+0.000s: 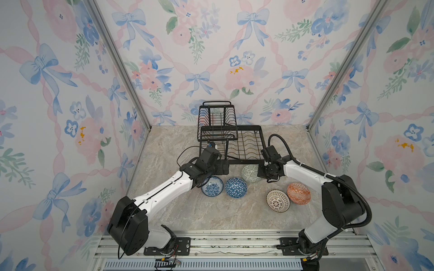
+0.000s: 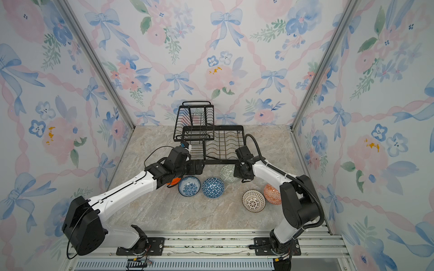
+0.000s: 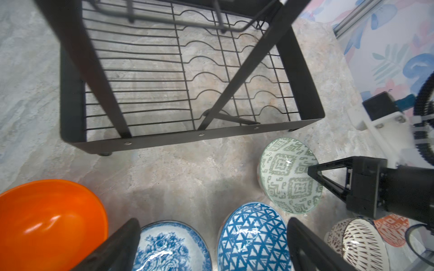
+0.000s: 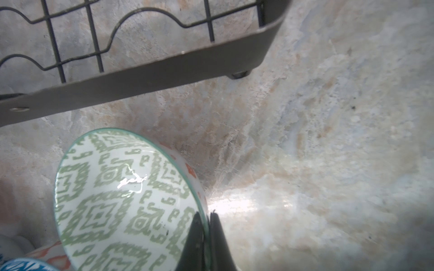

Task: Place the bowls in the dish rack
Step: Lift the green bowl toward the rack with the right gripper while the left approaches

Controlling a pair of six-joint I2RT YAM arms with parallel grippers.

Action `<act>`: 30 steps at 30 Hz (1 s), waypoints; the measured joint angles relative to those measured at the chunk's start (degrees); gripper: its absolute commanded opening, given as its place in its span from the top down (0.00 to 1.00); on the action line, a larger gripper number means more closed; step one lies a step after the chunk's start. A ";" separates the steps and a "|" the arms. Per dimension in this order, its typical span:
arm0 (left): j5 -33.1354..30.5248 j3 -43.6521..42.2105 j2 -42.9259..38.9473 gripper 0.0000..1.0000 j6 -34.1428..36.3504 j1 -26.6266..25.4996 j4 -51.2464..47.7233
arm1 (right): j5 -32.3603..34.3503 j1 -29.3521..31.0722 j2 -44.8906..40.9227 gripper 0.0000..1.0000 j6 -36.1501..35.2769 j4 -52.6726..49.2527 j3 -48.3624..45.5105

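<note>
Now right hand (image 4: 206,214) clamped on green bowl (image 4: 117,199) rim, rack (image 4: 141,77) beyond; left hand (image 3: 213,221) apart.

Right arm (image 1: 303,172) bent inward, jaws pinched shut; left arm (image 1: 164,190) extended, jaws wide, apparently hovering.

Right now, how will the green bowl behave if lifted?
Glossy glaze on the green bowl suggests it may slip. The right end effector pinches only one rim edge, so it will probably hang tilted.
</note>
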 measured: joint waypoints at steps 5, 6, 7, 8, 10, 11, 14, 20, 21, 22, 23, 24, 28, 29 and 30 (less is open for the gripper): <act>2.62 5.73 5.11 0.02 -0.46 -2.03 -0.02 | -0.13 -1.44 -2.60 1.00 -0.35 -2.64 0.26; 2.93 6.71 5.88 0.02 -0.48 -2.38 -0.04 | -0.26 -1.60 -3.06 1.00 -0.42 -3.02 0.55; 3.17 7.96 6.82 0.02 -0.61 -2.89 -0.02 | -0.39 -1.84 -3.65 1.00 -0.61 -3.41 0.94; 3.52 9.33 7.74 0.02 -0.81 -3.45 0.00 | -0.57 -2.05 -4.37 1.00 -0.68 -3.74 1.33; 4.00 11.67 9.22 0.02 -1.11 -4.59 -0.02 | -0.90 -2.58 -5.84 1.00 -1.03 -4.42 2.12; 4.20 12.83 9.88 0.02 -1.31 -5.11 0.04 | -1.09 -2.91 -6.67 1.00 -1.07 -4.79 2.67; 5.07 16.09 11.54 0.03 -1.81 -6.32 0.00 | -1.81 -4.28 -8.98 1.00 -1.46 -5.70 4.26; 6.80 23.58 14.80 0.10 -3.32 -7.10 0.00 | -1.88 -6.40 -11.93 1.00 -3.04 -8.87 10.71; 7.08 25.03 15.50 0.11 -3.56 -7.10 0.04 | -1.77 -6.45 -12.33 1.00 -3.21 -8.94 11.52; 7.30 26.36 16.20 0.13 -3.87 -7.10 0.07 | -1.70 -6.45 -12.92 1.00 -3.43 -9.07 12.41; 7.41 27.63 16.98 0.14 -4.22 -7.10 0.22 | -1.70 -6.45 -13.68 1.00 -3.76 -9.11 13.25; 7.41 28.59 17.64 0.16 -4.52 -7.13 0.22 | -1.70 -6.45 -14.32 1.00 -4.04 -9.14 13.81; 7.28 31.85 20.35 0.23 -6.73 -7.15 0.17 | -1.49 -6.45 -16.65 1.00 -4.48 -9.33 15.82; 7.15 32.48 20.92 0.25 -7.48 -7.15 0.11 | -1.31 -6.45 -17.27 1.00 -4.48 -9.31 16.20; 7.10 33.09 21.42 0.27 -7.89 -7.15 -0.02 | -1.22 -6.45 -17.73 1.00 -4.48 -9.35 16.50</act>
